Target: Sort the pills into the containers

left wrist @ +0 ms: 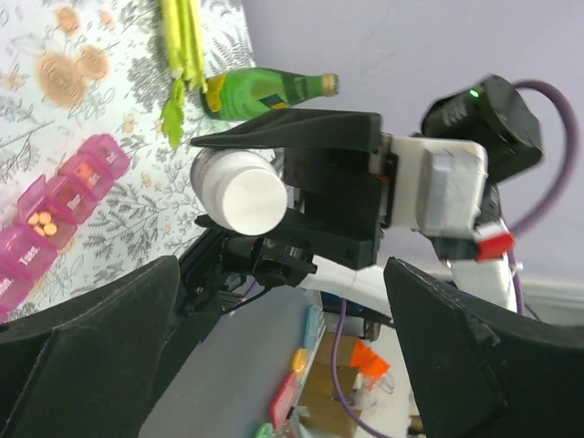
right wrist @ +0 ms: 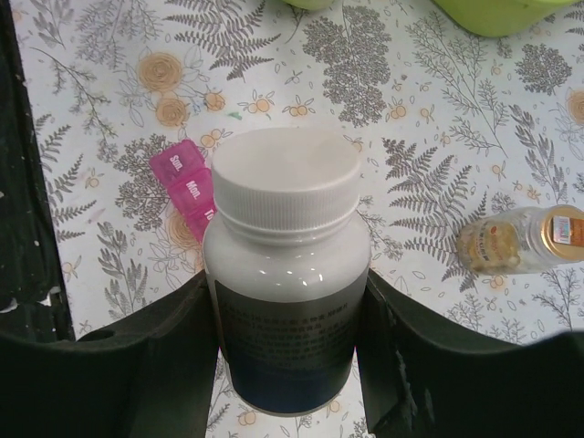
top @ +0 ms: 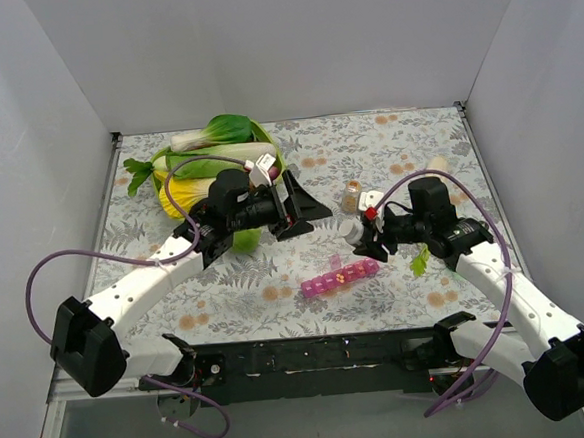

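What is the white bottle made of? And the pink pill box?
The white bottle looks like smooth, slightly glossy plastic: soft light streaks shine on its side, and its cap has fine moulded ridges. The pink pill box is probably plastic too, tinted and half see-through, with shiny walls and printed day names.

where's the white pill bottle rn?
Top view, right of centre: the bottle is clamped in the right pincer, between the pink organiser's right end and the clear jar.

Left gripper [top: 308,216] agape, right gripper [top: 361,236] clamped.
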Controlling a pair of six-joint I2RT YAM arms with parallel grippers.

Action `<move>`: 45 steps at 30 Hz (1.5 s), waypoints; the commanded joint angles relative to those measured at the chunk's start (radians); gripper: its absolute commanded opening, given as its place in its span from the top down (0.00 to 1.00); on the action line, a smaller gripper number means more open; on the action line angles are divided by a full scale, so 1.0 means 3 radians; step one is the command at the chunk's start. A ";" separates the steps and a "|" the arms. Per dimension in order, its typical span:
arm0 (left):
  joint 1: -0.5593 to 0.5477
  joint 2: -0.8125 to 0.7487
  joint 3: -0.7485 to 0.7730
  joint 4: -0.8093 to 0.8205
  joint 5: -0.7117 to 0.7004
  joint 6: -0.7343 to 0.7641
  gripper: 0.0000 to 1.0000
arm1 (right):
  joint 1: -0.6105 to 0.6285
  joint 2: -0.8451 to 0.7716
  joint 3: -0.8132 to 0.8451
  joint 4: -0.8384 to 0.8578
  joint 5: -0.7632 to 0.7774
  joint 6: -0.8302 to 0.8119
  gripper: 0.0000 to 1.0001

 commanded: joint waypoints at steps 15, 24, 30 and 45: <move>-0.0631 0.0700 0.0788 -0.0911 -0.1146 -0.0551 0.25 | 0.0096 -0.0061 0.0046 0.0126 0.0259 -0.0120 0.99; -0.0672 0.0854 0.0936 -0.0988 -0.1213 -0.0459 0.38 | 0.0096 -0.0077 0.0046 0.0121 0.0229 -0.0120 0.99; -0.0693 0.0895 0.0987 -0.0983 -0.1090 -0.0413 0.53 | 0.0096 -0.0072 0.0041 0.0131 0.0224 -0.0105 0.99; -0.0647 0.0772 0.0849 -0.0579 0.0090 0.1860 0.94 | 0.0019 0.0117 0.0092 -0.0063 -0.0926 0.0049 0.99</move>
